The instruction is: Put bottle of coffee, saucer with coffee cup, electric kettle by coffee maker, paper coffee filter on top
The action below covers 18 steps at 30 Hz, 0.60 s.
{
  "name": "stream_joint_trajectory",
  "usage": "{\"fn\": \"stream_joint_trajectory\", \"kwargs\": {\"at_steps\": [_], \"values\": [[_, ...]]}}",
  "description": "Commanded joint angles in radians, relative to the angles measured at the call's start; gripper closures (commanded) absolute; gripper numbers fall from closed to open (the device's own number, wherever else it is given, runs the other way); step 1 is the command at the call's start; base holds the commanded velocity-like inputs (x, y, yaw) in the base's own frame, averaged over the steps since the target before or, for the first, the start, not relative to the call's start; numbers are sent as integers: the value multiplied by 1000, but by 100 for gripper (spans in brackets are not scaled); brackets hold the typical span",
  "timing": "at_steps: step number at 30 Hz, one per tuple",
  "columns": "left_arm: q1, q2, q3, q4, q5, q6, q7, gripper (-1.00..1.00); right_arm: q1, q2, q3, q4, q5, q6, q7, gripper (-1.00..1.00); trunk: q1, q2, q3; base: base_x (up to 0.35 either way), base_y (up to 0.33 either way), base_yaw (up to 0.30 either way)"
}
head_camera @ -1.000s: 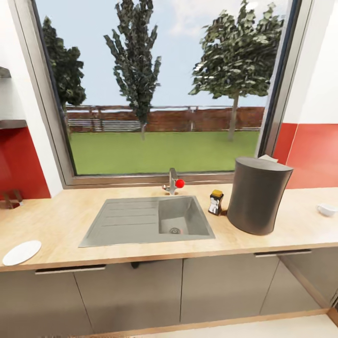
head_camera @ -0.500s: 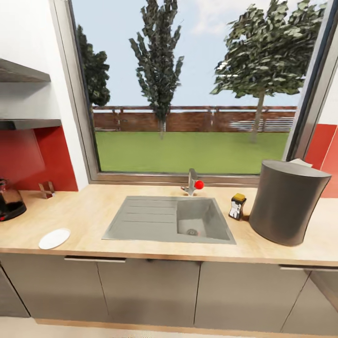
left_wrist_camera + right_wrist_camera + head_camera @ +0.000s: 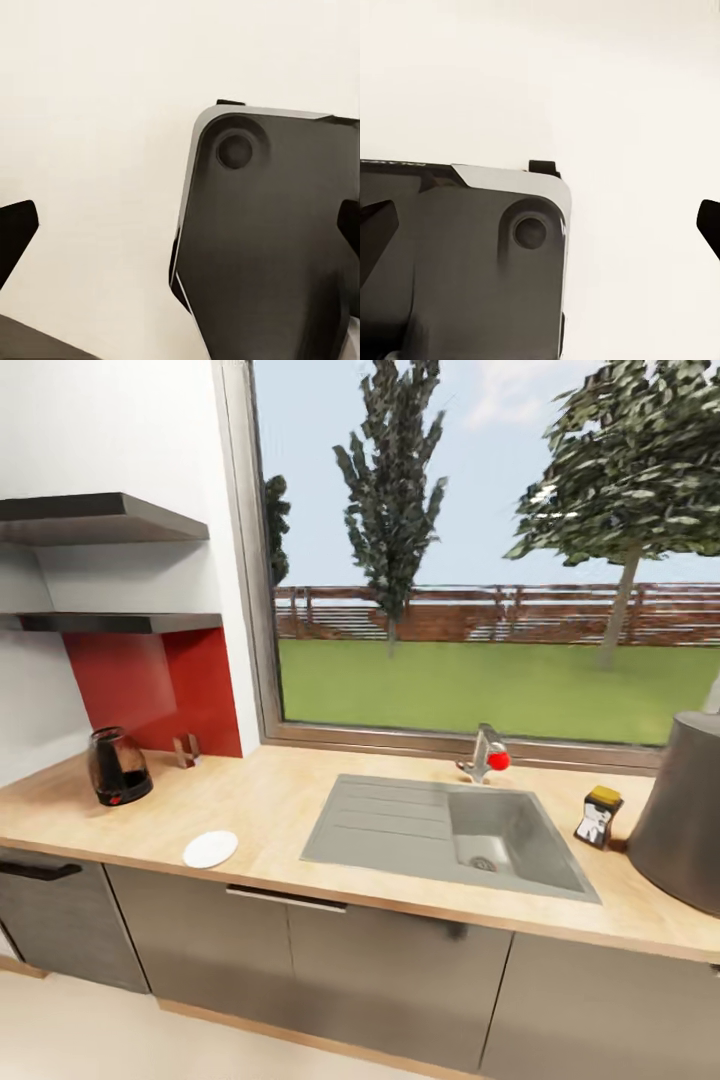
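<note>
Both pincers are seen through their wrist cameras: the left pincer [image 3: 180,225] shows two dark fingertips at opposite edges of its picture, spread wide with nothing between them, and the right pincer [image 3: 547,225] is released the same way. Beyond each pair of tips lies a pale cream floor [image 3: 97,112] and a dark, rounded-corner plate of the robot's base [image 3: 270,240] with one round stud.

None of the task's things is near either pincer; all but the coffee cup appear in the head view, up on the worktop [image 3: 270,800], a long light wood-grain slab over flat grey cabinets [image 3: 380,970].

Counted there:
- one electric kettle [image 3: 118,765], squat dark glass on a black base with a red spot, at the far left
- one saucer [image 3: 210,849], a flat white disc near the front edge, well apart from the kettle
- one bottle of coffee [image 3: 598,817], small and dark, with a yellow lid and a white label whose print is too small to read
- one coffee maker [image 3: 685,820], a smooth dark grey rounded body cut off by the picture's edge, just beside the bottle

Between saucer and bottle sits one grey sink [image 3: 440,835] with a ribbed drainer and a tap [image 3: 486,752] bearing a red knob. Two dark boards, the kitchen shelf [image 3: 120,622] and a thicker one [image 3: 100,518] above it, hang on the wall over the kettle.
</note>
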Motion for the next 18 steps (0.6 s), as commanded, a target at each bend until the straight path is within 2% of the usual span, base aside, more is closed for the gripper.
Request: {"fn": "stream_joint_trajectory", "kwargs": {"at_steps": [1,9,13,18], "values": [[0,-1,7,-2,4,-3,-3,-100,-1,0,8,1,-10,-3,0,-100,0,-1,-2,62,334,278],[0,-2,6,-2,4,-7,-3,-100,-1,-1,8,1,-10,-3,-3,-100,0,-1,-2,76,336,255],[0,-5,1,-2,0,-8,-4,-100,-1,-18,9,-1,-10,-3,-4,-100,0,-1,-2,84,337,54],[0,-5,-3,-2,-3,-7,-3,-100,-1,-23,9,-4,-11,-2,-4,-100,0,-1,-2,85,337,7]]}}
